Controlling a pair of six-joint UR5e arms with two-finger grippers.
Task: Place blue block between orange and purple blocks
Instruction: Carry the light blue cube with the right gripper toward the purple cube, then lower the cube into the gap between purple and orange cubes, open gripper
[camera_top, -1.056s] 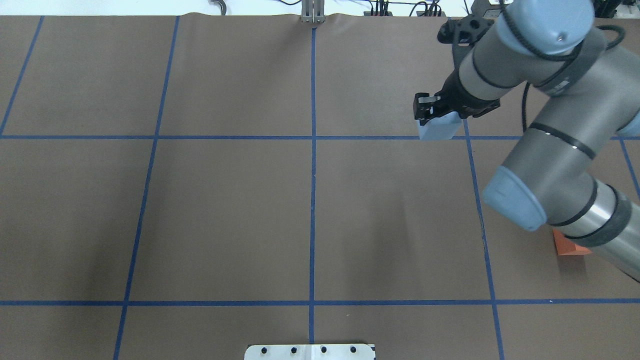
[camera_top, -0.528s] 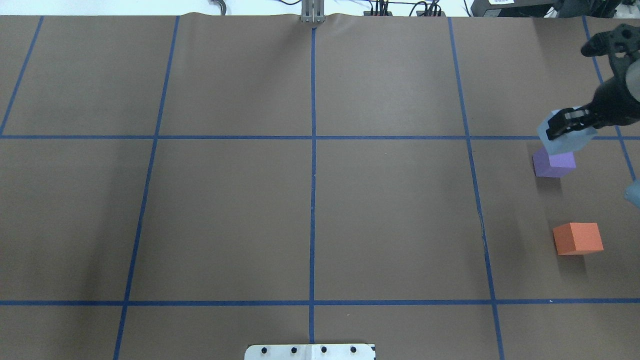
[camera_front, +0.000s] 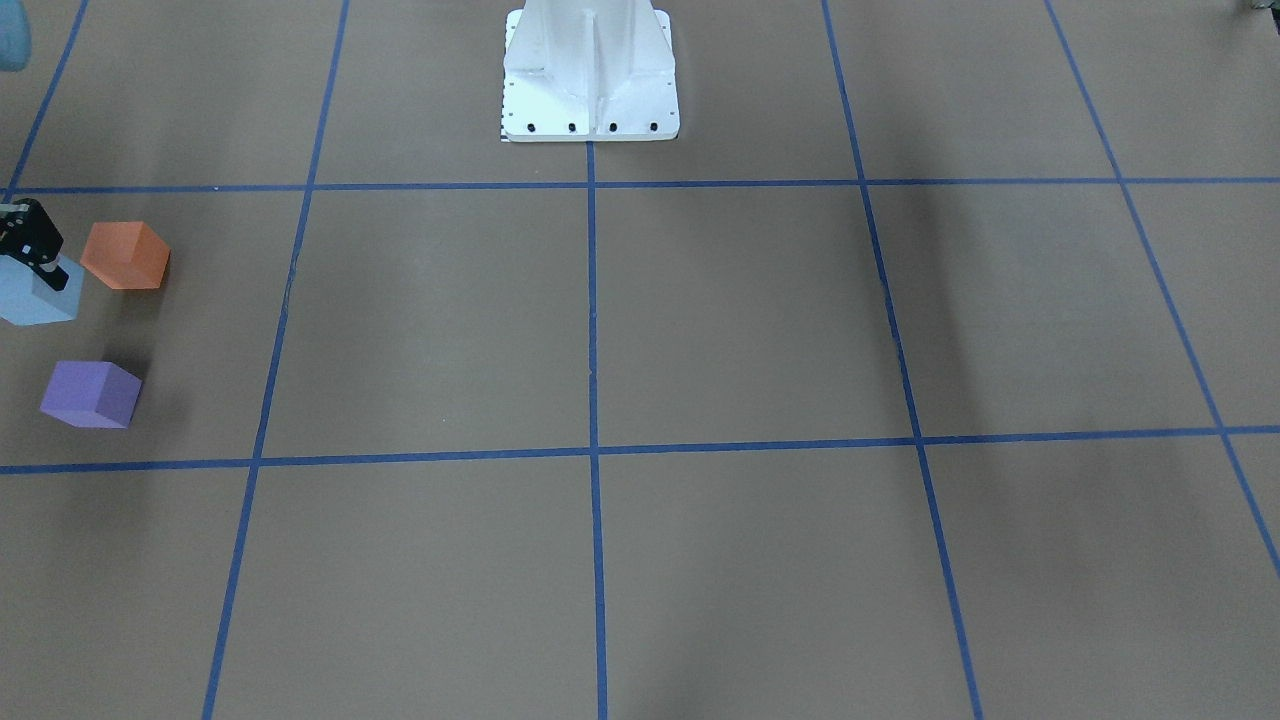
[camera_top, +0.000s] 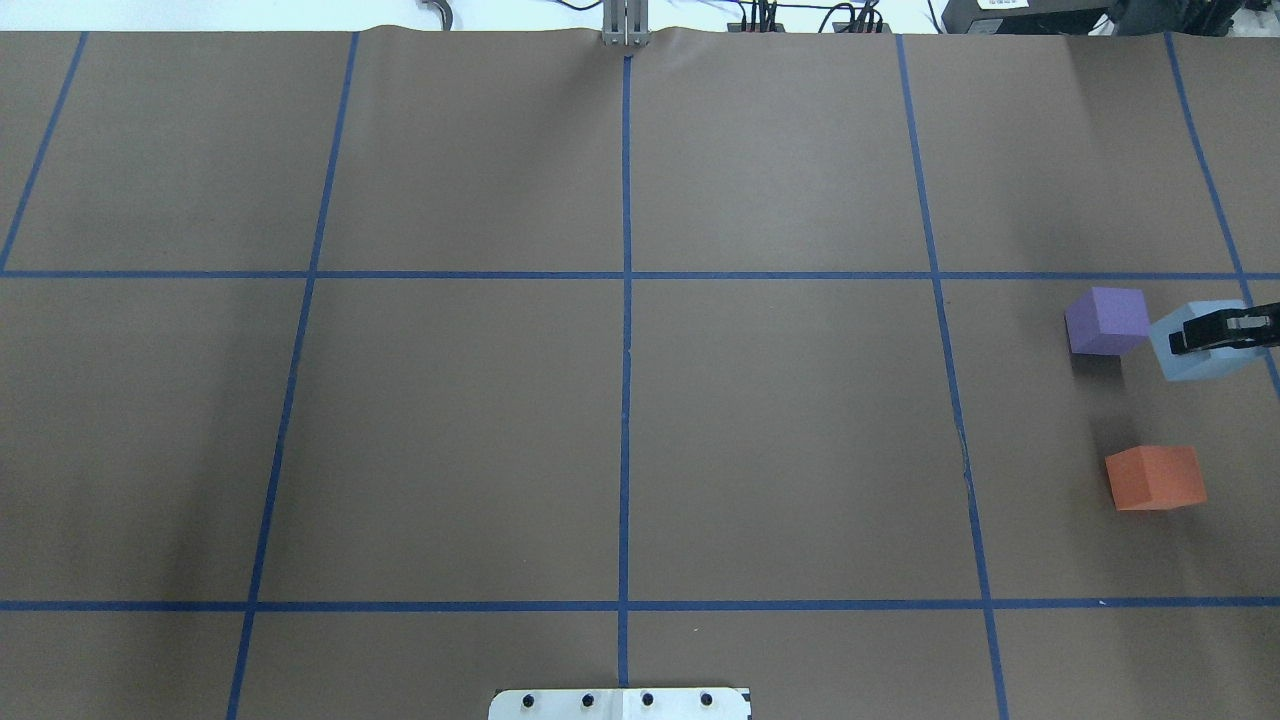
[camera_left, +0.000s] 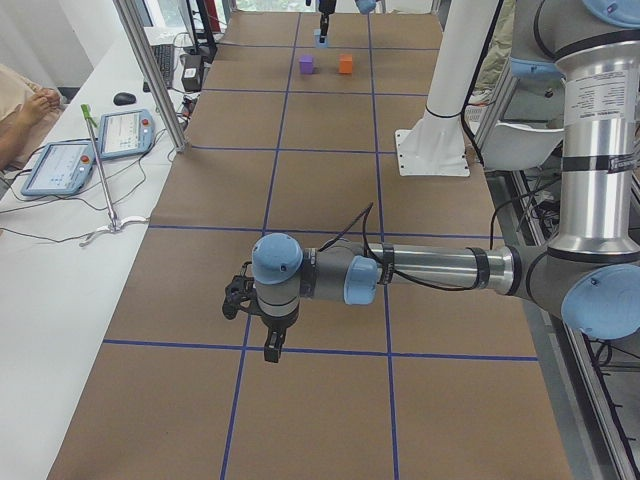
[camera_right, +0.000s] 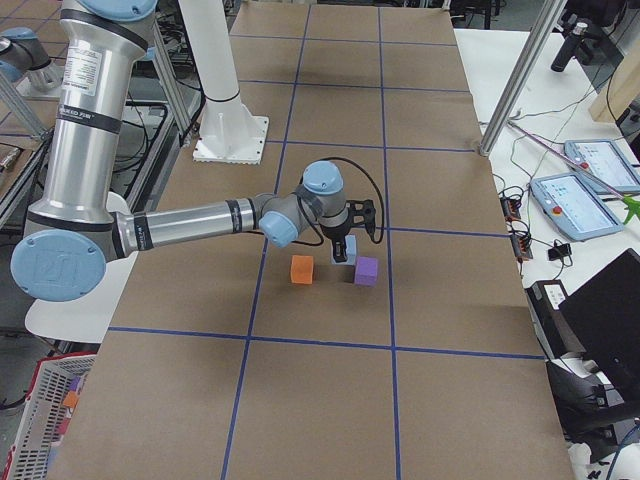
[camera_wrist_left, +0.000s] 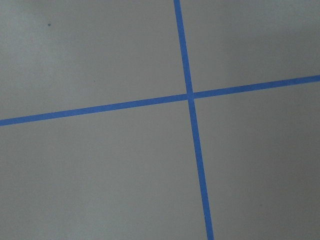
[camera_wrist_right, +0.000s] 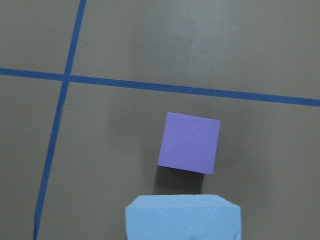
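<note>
My right gripper (camera_top: 1225, 332) is shut on the light blue block (camera_top: 1195, 350) near the table's right edge. It holds the block just right of the purple block (camera_top: 1107, 320) and beyond the orange block (camera_top: 1155, 477). In the front-facing view the blue block (camera_front: 35, 295) hangs left of the gap between the orange block (camera_front: 125, 255) and the purple block (camera_front: 90, 394). The right wrist view shows the purple block (camera_wrist_right: 189, 142) past the held blue block (camera_wrist_right: 184, 217). My left gripper (camera_left: 272, 345) shows only in the exterior left view, so I cannot tell its state.
The brown table (camera_top: 620, 430) carries a grid of blue tape lines. The robot's white base plate (camera_front: 590, 75) stands at the robot's side of the table. The left wrist view shows only a tape crossing (camera_wrist_left: 189, 96).
My right arm has swung to the table's right edge with the blue block, uncovering the purple and orange blocks. The block then came nearer, from over the purple block to beside it.
</note>
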